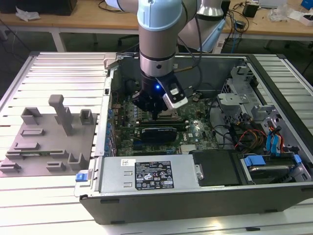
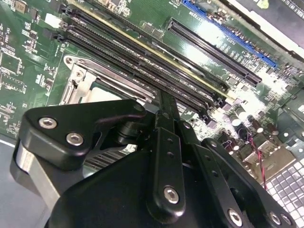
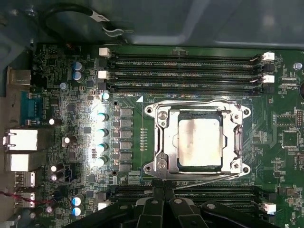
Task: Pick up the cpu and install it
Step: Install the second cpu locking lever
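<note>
Silvery cpu [image 3: 200, 142] sits in our socket frame [image 3: 198, 141]; our pincer [image 3: 164, 202] hovers nearby, closed and empty.

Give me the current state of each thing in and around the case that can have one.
cpu: lying flat inside the socket frame, not held.
socket frame: metal bracket around the cpu, on the motherboard.
gripper: over the motherboard beside the socket, fingers together, holding nothing.
computer case: side open, interior exposed.
expansion card: seated on the motherboard.
</note>
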`<state>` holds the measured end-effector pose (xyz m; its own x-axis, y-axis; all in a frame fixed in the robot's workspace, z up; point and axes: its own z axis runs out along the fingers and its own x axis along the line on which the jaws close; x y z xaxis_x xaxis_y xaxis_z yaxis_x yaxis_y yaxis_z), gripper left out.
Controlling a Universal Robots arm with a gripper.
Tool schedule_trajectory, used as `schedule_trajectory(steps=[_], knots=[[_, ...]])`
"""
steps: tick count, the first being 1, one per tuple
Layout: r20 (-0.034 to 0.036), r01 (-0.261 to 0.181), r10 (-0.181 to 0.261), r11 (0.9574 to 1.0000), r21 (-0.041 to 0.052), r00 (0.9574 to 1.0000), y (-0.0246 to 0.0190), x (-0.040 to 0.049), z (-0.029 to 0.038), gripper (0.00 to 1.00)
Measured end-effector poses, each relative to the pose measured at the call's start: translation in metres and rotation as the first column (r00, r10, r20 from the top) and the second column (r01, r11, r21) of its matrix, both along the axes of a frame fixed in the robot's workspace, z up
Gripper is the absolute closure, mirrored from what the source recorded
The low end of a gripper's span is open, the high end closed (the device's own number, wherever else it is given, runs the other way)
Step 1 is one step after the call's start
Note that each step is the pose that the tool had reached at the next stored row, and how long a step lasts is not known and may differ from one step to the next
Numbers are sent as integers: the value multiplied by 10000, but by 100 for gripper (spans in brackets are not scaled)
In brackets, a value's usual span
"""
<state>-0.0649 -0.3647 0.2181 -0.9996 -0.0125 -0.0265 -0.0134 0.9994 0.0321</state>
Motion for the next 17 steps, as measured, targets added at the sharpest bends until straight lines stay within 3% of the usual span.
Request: schedule_trajectory(steps=[1, 6, 7, 9, 12, 13, 15, 17], knots=[[8, -1, 1, 9999, 103, 10000, -21, -14, 0, 89], [28, -1, 0, 9994, 356, 10000, -64, -34, -1, 89], [50, -1, -3, 9968, 798, 10000, -103, -38, -6, 89], [59, -3, -3, 9950, 998, 10000, -130, -38, -14, 89], [60, 15, -22, 9932, 1163, 10000, -219, -39, -41, 89], [60, 24, -32, 9924, 1228, 10000, -225, -38, -46, 89], [59, 28, -37, 9888, 1489, 10000, -229, -31, -59, 89], [58, 41, -51, 9878, 1558, 10000, -235, -26, -92, 89]])
